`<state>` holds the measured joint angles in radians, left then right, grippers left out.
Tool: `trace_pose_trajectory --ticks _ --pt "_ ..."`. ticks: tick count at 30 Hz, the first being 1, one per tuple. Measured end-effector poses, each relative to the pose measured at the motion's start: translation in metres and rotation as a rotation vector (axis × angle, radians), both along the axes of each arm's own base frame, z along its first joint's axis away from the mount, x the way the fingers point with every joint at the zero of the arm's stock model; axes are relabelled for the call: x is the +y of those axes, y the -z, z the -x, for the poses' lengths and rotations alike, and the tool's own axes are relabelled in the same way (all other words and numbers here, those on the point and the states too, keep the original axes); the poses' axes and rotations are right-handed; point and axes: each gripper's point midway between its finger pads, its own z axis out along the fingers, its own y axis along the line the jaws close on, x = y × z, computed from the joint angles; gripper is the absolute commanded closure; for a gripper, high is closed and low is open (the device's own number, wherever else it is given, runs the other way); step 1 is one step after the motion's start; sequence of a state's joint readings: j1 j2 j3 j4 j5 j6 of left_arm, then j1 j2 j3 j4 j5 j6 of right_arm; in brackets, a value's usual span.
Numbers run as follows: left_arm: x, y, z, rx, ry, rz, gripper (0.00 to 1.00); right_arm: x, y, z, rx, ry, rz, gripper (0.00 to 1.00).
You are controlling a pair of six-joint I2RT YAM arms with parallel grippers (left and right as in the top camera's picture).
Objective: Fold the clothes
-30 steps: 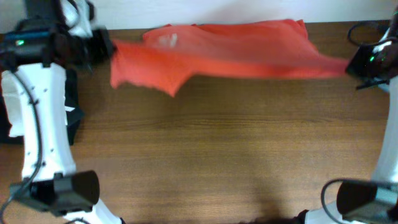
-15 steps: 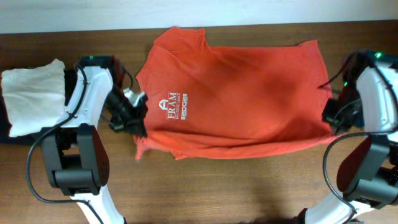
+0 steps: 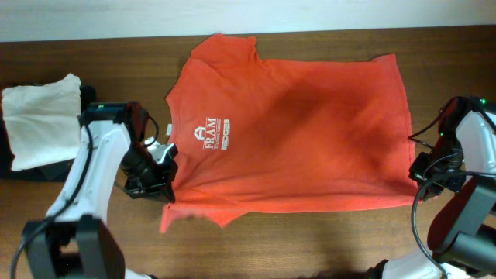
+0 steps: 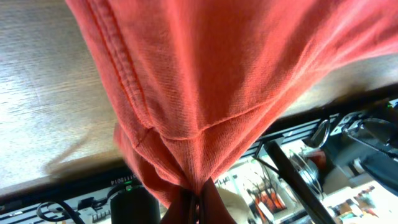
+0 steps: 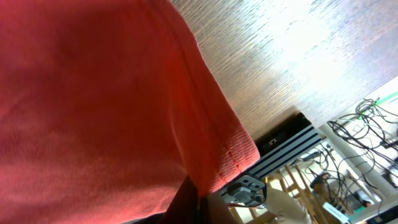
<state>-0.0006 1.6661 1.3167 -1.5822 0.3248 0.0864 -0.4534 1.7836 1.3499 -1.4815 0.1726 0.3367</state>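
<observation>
Red-orange T-shirt (image 3: 294,139) lies spread across the far half of the bench (image 3: 310,248), print side up, white lettering toward the left end. It's mostly flat, with some rumpling and a loose flap at the near-left corner. Left hand (image 3: 165,186) is clenched on the shirt's near-left edge just below the lettering. The left wrist view shows the fabric bunched into a pinch between the fingers, with a seam running into it. Right hand (image 3: 424,172) is clamped on the near-right corner, and its wrist view shows the hemmed edge nipped at the fingertips. So both hands are grasping cloth, neither released. A folded white garment (image 3: 39,116) sits at the far left, apart from the shirt and not part of this job. Handling, my read: light, soft cotton with no stiffness, so it drapes and sags from any pinch point and won't hold a crease unless laid down flat. Not slippery or fragile, but a thin pinch can slide off a single layer. Best holds are the stitched hems, seams and corners, taken in pairs on one edge so the fold line stays straight. Avoid mid-panel grabs, which just bunch it.
</observation>
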Motion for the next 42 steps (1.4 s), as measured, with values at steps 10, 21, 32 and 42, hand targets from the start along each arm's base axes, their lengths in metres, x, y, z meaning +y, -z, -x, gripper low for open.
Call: trace_pose_trajectory --ticks 10,21,32,42 --pt "-0.005 -0.005 -0.111 -0.498 -0.129 0.022 1.00 -0.011 0.015 -0.073 -0.308 -0.005 0.052 0.96" --pt "-0.011 0.037 -0.201 -0.652 -0.254 0.073 1.00 -0.009 0.005 -0.164 -0.661 -0.086 0.094 0.95" --pt "-0.010 0.065 -0.233 -0.703 -0.272 0.080 0.14 -0.001 0.015 -0.188 -0.692 -0.182 0.116 0.48" --pt "0.021 0.089 -0.173 -0.430 -0.327 -0.035 0.14 -0.007 0.036 -0.136 -0.469 -0.183 0.165 0.49"
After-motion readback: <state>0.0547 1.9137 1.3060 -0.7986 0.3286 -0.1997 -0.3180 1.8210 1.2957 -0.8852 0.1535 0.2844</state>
